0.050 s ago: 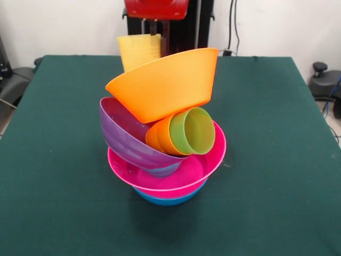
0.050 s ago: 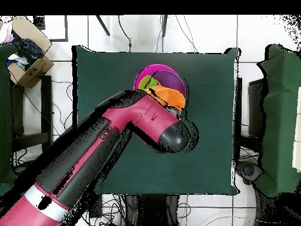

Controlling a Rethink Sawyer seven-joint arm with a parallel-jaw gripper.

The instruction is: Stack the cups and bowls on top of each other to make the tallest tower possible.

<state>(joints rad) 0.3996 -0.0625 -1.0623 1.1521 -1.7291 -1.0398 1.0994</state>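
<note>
Gripper itself is made out only from the front: its dark fingers show below the red arm housing [image 1: 156, 8] at the top edge, and from overhead the arm [image 2: 117, 141] covers the near side of the tower. A pale yellow cup [image 1: 139, 52] is seen directly below the housing, behind the tower; it is held in the gripper, above the counter [image 1: 53, 160].

Just in front of that cup, the tower [image 1: 165, 133]: a blue bowl [image 1: 168, 200] at the bottom on the counter, a pink bowl [image 1: 176, 178] seated in it, a purple bowl [image 1: 125, 136] tilted steeply inside the pink one, a green cup [image 1: 193, 131] nested in an orange cup [image 1: 157, 137], both lying on their sides with mouths away from the arm, and an orange bowl [image 1: 165, 82] perched on top, strongly tilted.

Risks, as judged:
- Orange bowl appears propped on the purple rim and the sideways cups only; any nudge from the arm or yellow cup could slide it off.
- Sideways cups can roll; if shifted, support under the orange bowl is lost and the upper half collapses.
- Glossy plastic on tilted surfaces gives little friction, so added load is likely to be shed.
- Base pair looks stable.

No brands, labels or legible writing are seen on anything.
</note>
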